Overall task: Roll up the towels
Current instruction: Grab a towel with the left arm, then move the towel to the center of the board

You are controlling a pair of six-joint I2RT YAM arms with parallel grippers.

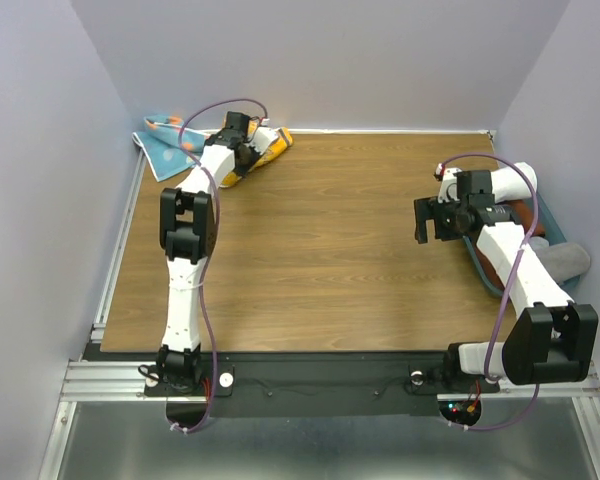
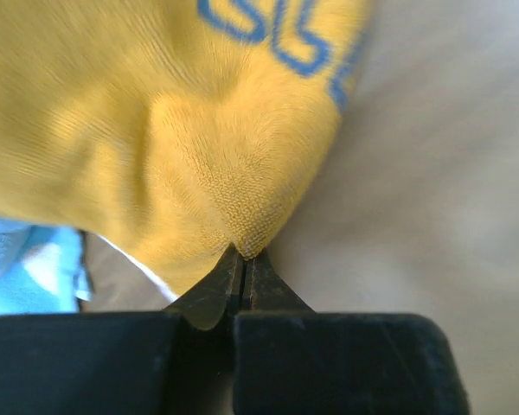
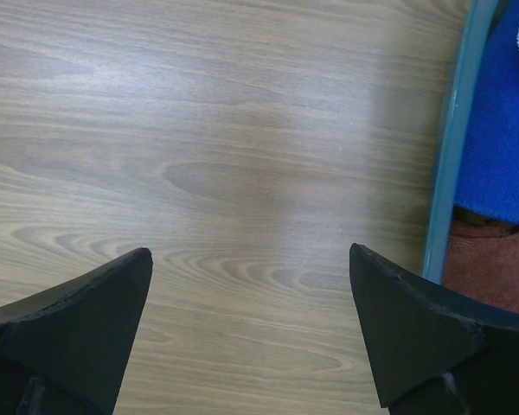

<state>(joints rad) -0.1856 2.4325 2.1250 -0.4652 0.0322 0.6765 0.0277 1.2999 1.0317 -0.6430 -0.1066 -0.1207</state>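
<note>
The yellow towel lies bunched up at the far left corner of the desk. Its long side runs slanted, from near-left to far-right, and its far end points at the back wall. The blue towel lies just beside it on the left, touching it, with one corner pointing at the left wall. The left gripper is closed tight on a folded edge of the yellow towel, and the cloth puckers where it is pinched. The right gripper is wide open and holds nothing. It hangs over bare desk on the right side, well apart from both towels, next to a bin with a blue cloth and a brown cloth in it.
</note>
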